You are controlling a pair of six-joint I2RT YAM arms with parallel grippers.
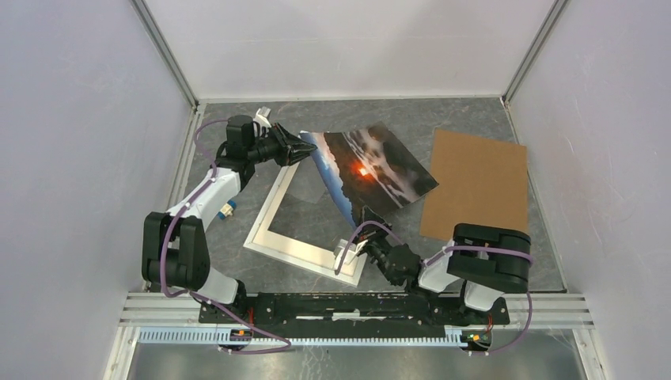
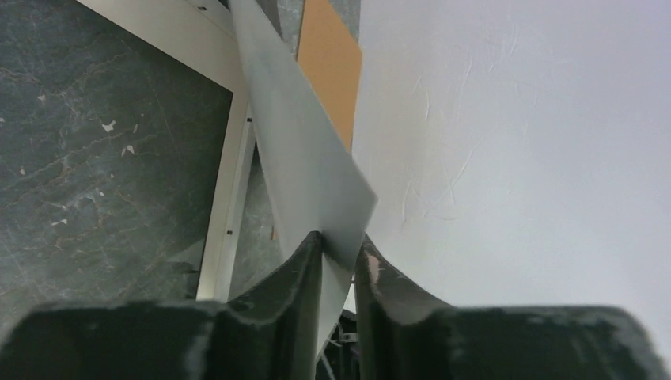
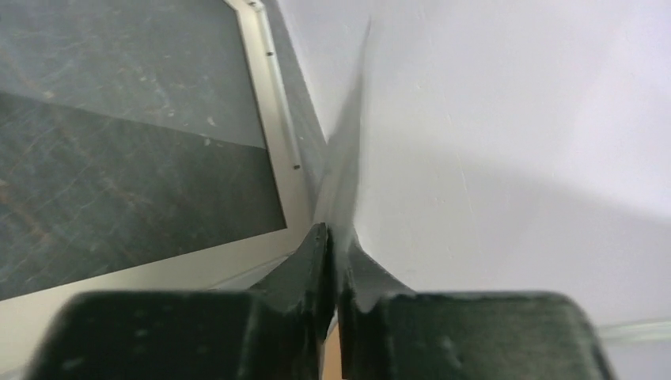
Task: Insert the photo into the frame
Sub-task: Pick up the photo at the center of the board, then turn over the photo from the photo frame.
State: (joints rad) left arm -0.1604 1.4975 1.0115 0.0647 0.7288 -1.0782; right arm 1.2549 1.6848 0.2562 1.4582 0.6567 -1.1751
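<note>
Two corners of the photo [image 1: 372, 170] are sitting between gripper fingers, and the sheet is hanging tilted in the air, picture side up, over the far right part of the frame [image 1: 269, 210]. The frame is lying flat on the dark table [image 1: 356, 111], with the table surface showing through its opening. The left gripper [image 1: 305, 149] is reaching in at the photo's far left corner. In its wrist view the fingers [image 2: 305, 269] are standing slightly apart with the sheet's white back running between them, and I cannot tell whether they are pinching it. The right gripper [image 1: 368, 226] is working at the photo's near corner, above the frame's near right end. Its jaws are pressing together on the sheet's edge, gripping it. A brown board [image 1: 475, 186] is lying flat on the table to the right. Seen from above, the photo's right corner is meeting the board's left edge.
</note>
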